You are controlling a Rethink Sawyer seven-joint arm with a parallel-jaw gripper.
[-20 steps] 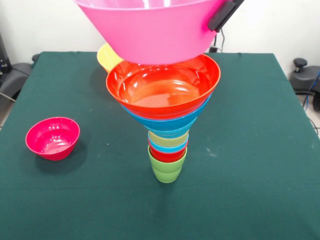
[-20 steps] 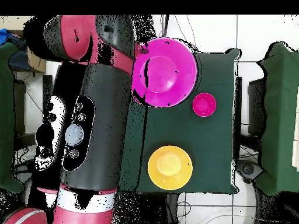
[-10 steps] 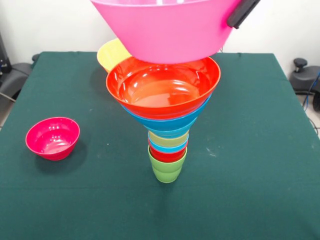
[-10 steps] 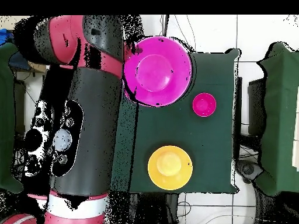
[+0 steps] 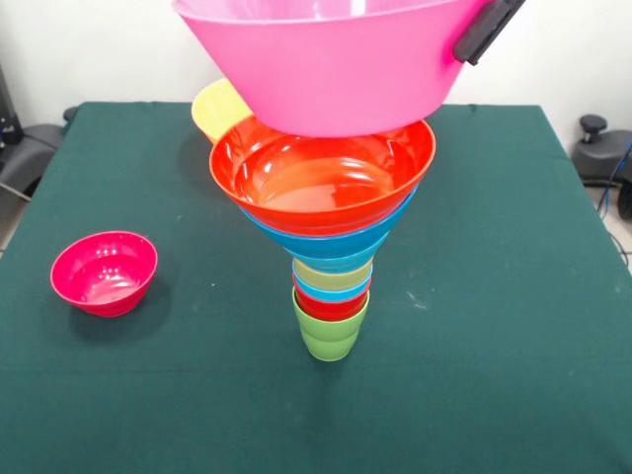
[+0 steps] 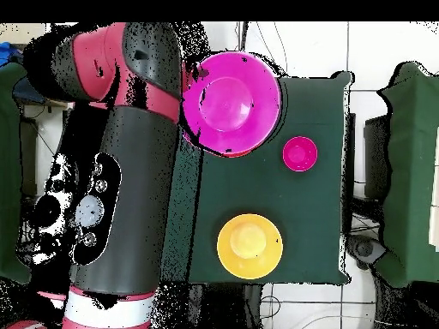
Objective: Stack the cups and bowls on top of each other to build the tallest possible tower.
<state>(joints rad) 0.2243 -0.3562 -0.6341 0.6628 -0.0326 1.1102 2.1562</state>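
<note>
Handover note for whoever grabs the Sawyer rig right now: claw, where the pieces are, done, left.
Claw: only a black part shows at the large pink bowl's rim, top of the front view; open or shut cannot be told.
Pink bowl: held up over the tower, its bottom just above or at the wide red-orange bowl; contact unclear.
Done: tower stands on the lime green cup, with cups and blue bowls up to the red-orange bowl.
Left: seat the pink bowl; then the yellow-orange bowl behind the tower and the small magenta bowl, both loose on the table.
</note>
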